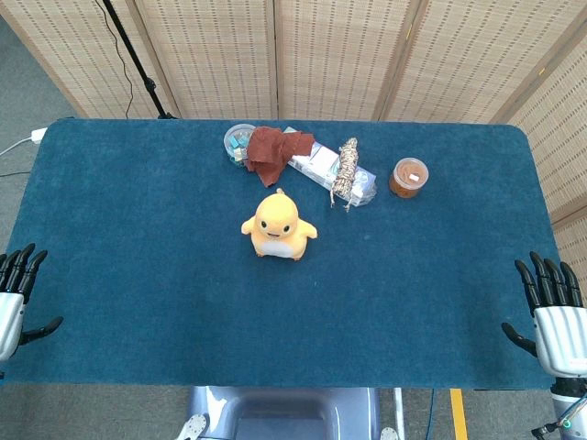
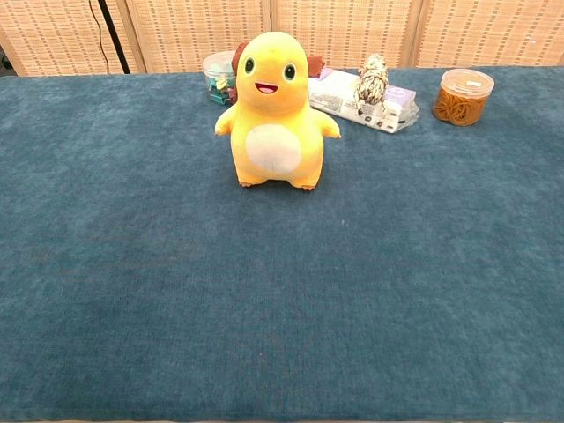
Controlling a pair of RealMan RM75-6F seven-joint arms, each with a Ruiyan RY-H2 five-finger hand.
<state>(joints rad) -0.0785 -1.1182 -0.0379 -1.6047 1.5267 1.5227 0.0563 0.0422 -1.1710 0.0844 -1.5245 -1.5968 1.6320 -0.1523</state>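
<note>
The left hand [image 1: 16, 298] hung off the table's near left corner, fingers spread and holding nothing; the right hand [image 1: 555, 321] sat the same way off the near right corner, fingers apart and empty. Neither appeared in the chest view.

Both were well apart from everything on the blue table [image 1: 138, 275]. The nearest thing to the left hand was the yellow plush toy [image 1: 278, 226], standing upright near the middle and facing the robot — roughly midway between the two hands, further back.

A likely risk: the toy was soft and top-heavy, so a one-sided touch could tip it backward into the clutter close behind — a red cloth [image 1: 275, 151], a small clear tub [image 1: 237, 140], a wrapped packet [image 1: 326, 170] with a twine bundle [image 1: 347, 170] on it. A jar of rubber bands [image 1: 408, 177] stood off to the right.
</note>
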